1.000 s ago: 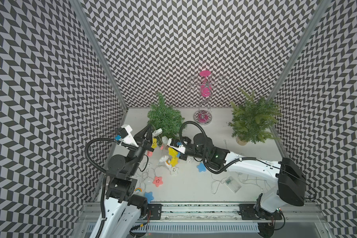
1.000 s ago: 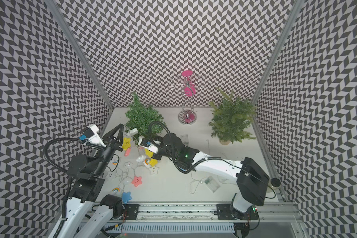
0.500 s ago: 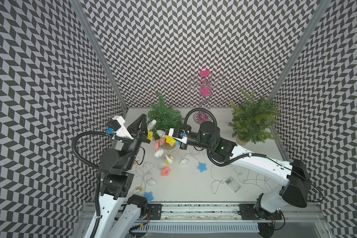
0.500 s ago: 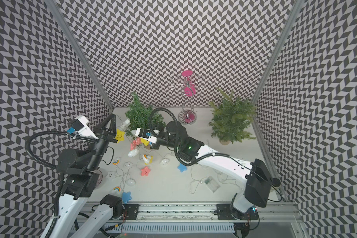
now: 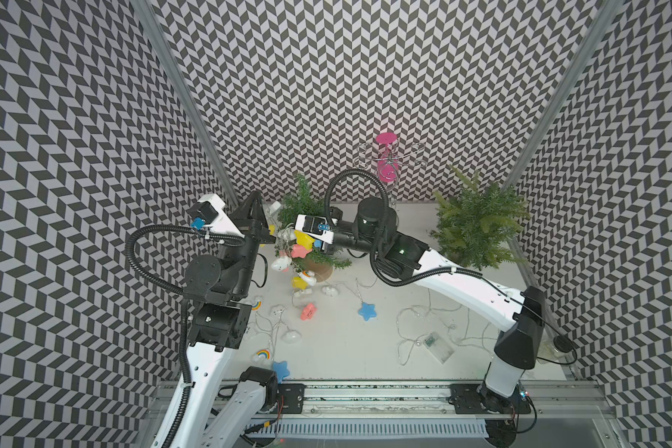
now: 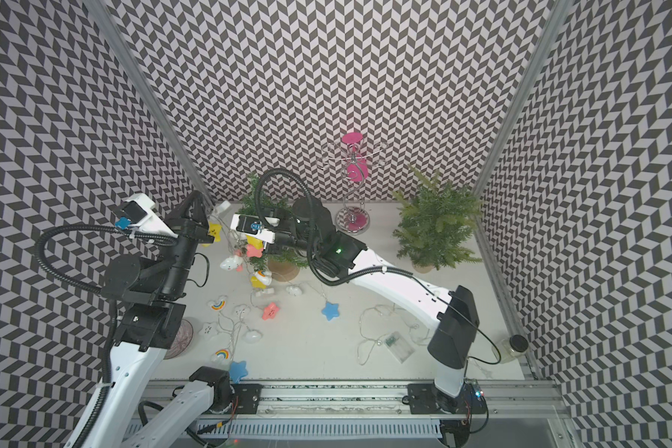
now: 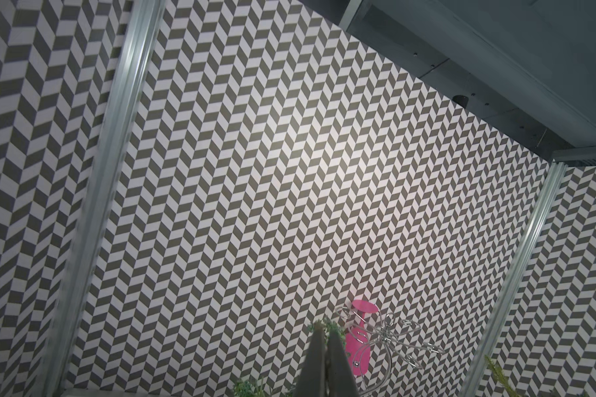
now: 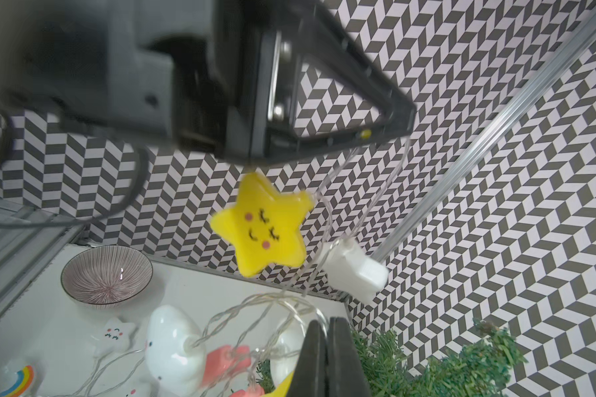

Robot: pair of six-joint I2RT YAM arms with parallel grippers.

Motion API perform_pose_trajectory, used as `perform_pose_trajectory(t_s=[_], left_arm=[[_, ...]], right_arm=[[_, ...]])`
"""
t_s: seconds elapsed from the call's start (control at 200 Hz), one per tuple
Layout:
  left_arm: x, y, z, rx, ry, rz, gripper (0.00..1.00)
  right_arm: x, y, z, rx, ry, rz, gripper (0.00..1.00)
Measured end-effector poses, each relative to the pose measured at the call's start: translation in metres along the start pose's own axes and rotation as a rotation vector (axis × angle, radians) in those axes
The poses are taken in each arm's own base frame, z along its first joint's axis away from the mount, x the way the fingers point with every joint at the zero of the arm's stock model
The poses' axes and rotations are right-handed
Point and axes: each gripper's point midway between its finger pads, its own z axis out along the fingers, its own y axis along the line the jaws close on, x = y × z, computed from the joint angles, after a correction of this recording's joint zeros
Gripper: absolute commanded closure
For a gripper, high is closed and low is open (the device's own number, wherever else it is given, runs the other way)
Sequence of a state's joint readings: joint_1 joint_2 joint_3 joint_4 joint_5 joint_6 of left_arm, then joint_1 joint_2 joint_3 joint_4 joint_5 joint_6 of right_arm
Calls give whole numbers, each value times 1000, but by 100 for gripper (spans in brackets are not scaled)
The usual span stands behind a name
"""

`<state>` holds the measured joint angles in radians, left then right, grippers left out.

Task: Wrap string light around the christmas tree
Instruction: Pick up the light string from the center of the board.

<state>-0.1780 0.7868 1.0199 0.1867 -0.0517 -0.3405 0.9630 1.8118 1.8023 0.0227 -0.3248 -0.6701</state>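
Both arms come in off the front rail and meet near the back left of the table. The left arm (image 5: 206, 364) climbs steeply from its base, elbow folded sharply, forearm tipped up so the left gripper (image 5: 255, 196) points up towards the back wall. In the left wrist view its fingers (image 7: 315, 361) lie pressed flat together. The right arm (image 5: 466, 291) stretches long and high from the right side, forearm close to level, wrist turned so its gripper faces the left one. The right gripper (image 8: 327, 330) is closed as well, its two fingers meeting along their length. The two grippers sit near each other, apart.
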Motion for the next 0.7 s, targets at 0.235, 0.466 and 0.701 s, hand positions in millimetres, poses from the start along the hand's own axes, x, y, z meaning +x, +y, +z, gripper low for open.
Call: perform_pose_trajectory(t_s=[0.235,0.466,0.701], left_arm=[[-4,29,30,-52,-20,22,100],[1,57,53,-80,18,-11,100],[-45,45,78,-4,-61,-3,100]], right_arm=[[8,-13,22,30,8,-21,100],[-5,-49,32,106,-29,-48,100],[-6,-79,33,155,-58,-62,100]])
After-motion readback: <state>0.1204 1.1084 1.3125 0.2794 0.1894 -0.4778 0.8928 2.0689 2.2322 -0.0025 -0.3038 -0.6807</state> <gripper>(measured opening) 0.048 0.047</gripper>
